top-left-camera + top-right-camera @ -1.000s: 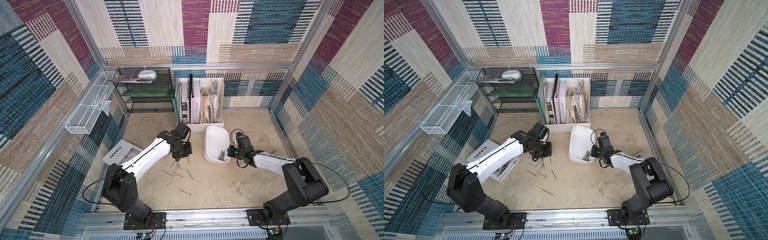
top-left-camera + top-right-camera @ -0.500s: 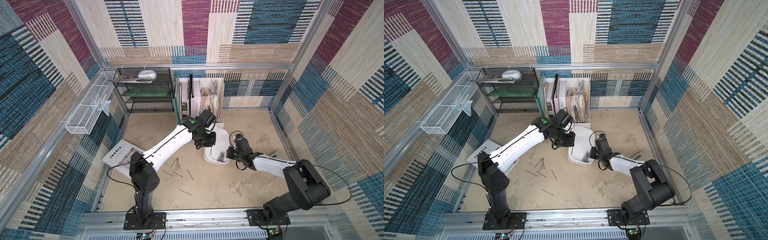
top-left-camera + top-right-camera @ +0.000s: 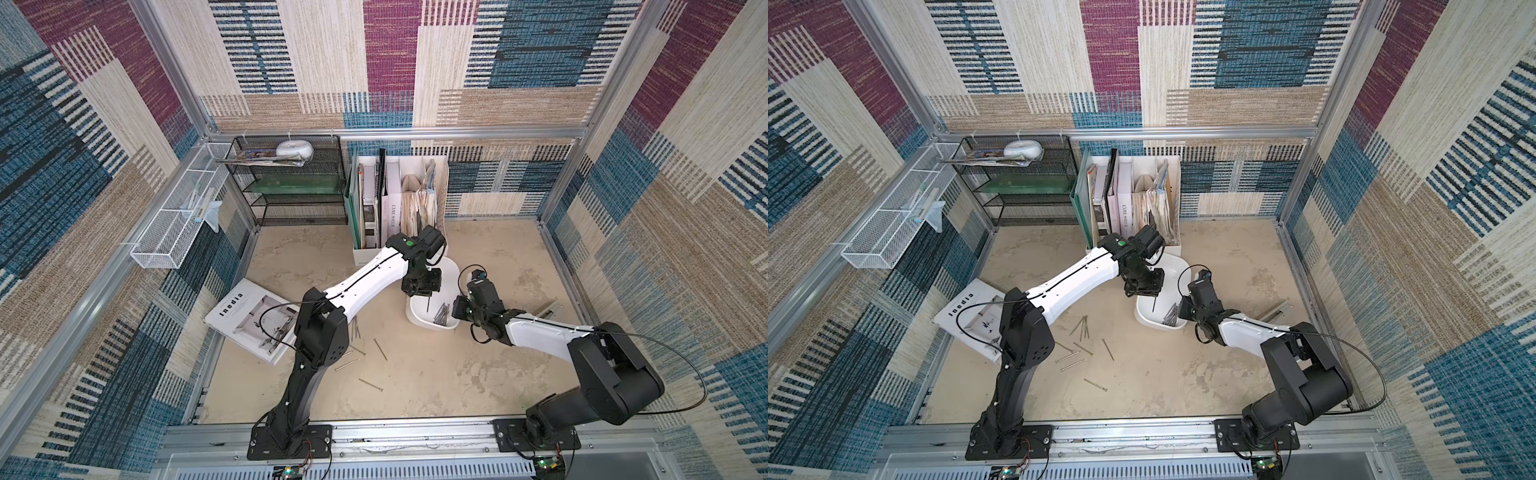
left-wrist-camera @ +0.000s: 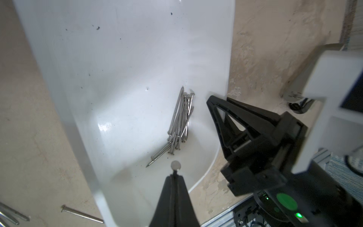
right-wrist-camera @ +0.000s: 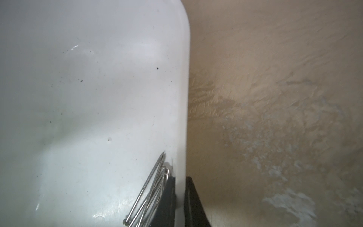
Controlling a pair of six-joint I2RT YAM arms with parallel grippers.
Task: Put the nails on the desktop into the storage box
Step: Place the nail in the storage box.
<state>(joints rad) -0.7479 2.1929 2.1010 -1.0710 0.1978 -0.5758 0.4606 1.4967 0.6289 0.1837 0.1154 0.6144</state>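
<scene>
Top views both showed the table [image 3: 457, 374] carrying the storage box [image 3: 417, 316]. One wall of the box was clamped between the narrowed fingers of the right pincer [image 5: 179, 181], one finger inside and one outside. Light, stiff plastic like that would probably skate on the smooth table, so the rim was a sensible place to hold it.

Over the box's open middle, the left pincer [image 4: 174, 175] was closed on a single nail [image 4: 175, 165] that hung point-down. A pile of nails [image 4: 180, 121] lay inside the box against the clamped wall. Loose nails [image 3: 1084, 326] lay scattered on the table, well apart from the box on the side away from that wall.

Each nail looked light, rigid and slick, and thin enough to swivel or slide out of a pinch. Lying flat, the loose nails offered only the shank, best taken across its middle.

The left arm [image 3: 332, 324] covered part of that scatter in a top view. The left wrist view caught the held nail end-on, so only its head showed. The pile was too tangled to count, and the right pincer's inner finger hid its near end. Beyond the clamped wall, a grey metal object [image 3: 550, 309] was partly behind the right arm and was perhaps a stapler.
</scene>
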